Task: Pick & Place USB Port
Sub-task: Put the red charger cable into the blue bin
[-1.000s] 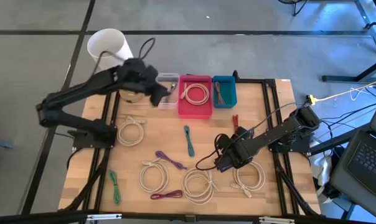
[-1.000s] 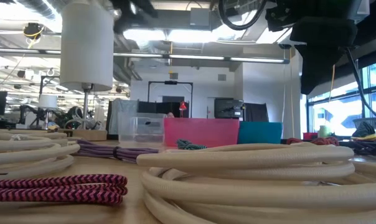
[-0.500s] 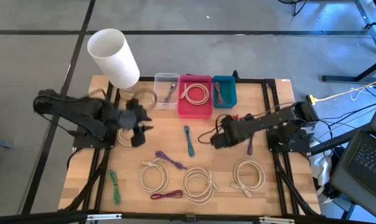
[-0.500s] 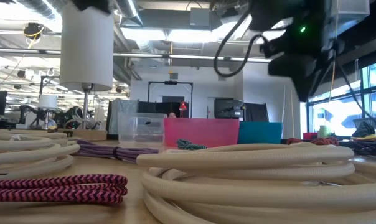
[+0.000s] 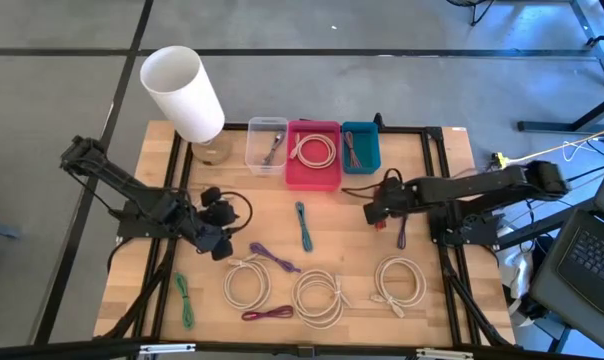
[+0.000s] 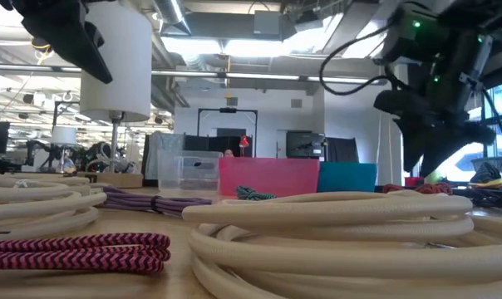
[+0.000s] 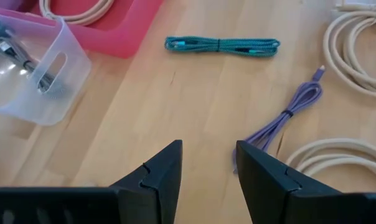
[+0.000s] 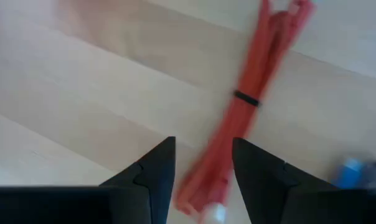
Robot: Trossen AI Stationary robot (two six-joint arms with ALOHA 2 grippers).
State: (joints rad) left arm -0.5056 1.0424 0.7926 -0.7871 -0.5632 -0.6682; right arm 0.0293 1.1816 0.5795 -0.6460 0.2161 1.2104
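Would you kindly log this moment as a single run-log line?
left gripper: open, empty, near purple cable | right gripper: open, above red cable | bins: untouched now

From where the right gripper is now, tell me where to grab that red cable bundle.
Grip the red cable bundle at its middle, by the dark tie, where the strands are pinched narrow. Come straight down with the right gripper, whose open fingers already frame the bundle's near end; turn the fingers to close across its width. It lies flat on the wooden table.
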